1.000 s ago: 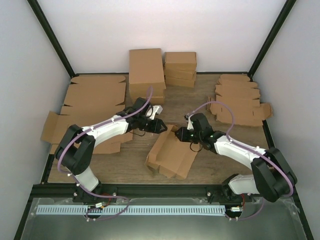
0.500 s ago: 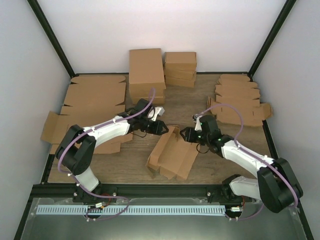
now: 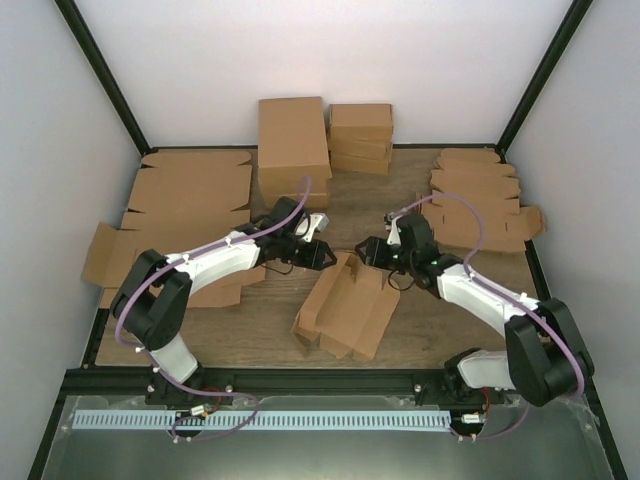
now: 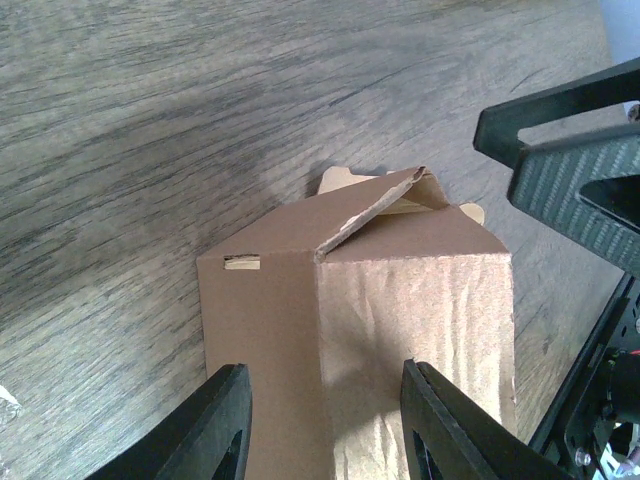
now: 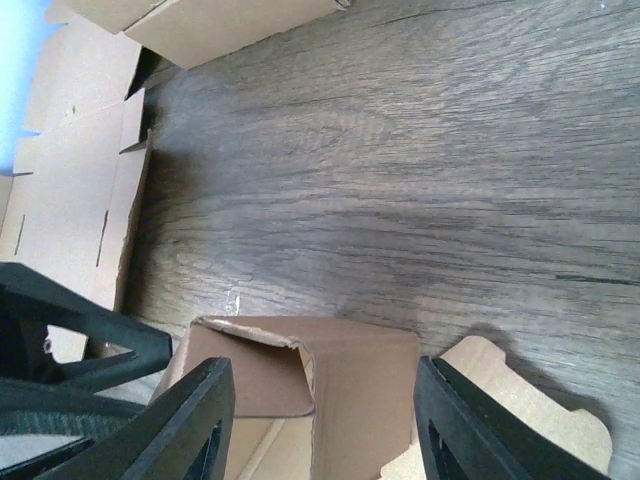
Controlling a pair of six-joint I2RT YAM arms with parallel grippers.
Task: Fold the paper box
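Observation:
The paper box (image 3: 345, 305) lies half-folded on the wooden table between the two arms, its far end raised. My left gripper (image 3: 322, 255) hangs at that far end from the left. In the left wrist view the gripper (image 4: 323, 368) is open, both fingers standing over the box (image 4: 400, 300) and straddling a fold line. My right gripper (image 3: 372, 252) faces it from the right. In the right wrist view the gripper (image 5: 320, 365) is partly open, with the box's upright end flap (image 5: 360, 380) between its fingers and a gap on each side.
Large flat cardboard sheets (image 3: 190, 200) cover the left side of the table. Bigger folded boxes (image 3: 293, 145) and a stack of smaller ones (image 3: 360, 135) stand at the back. Flat die-cut blanks (image 3: 480, 200) are piled at the right. Walls enclose the table.
My right gripper has opened, let go of the box's far end and shifted a little toward the back. The left gripper has edged slightly right and kept its opening.

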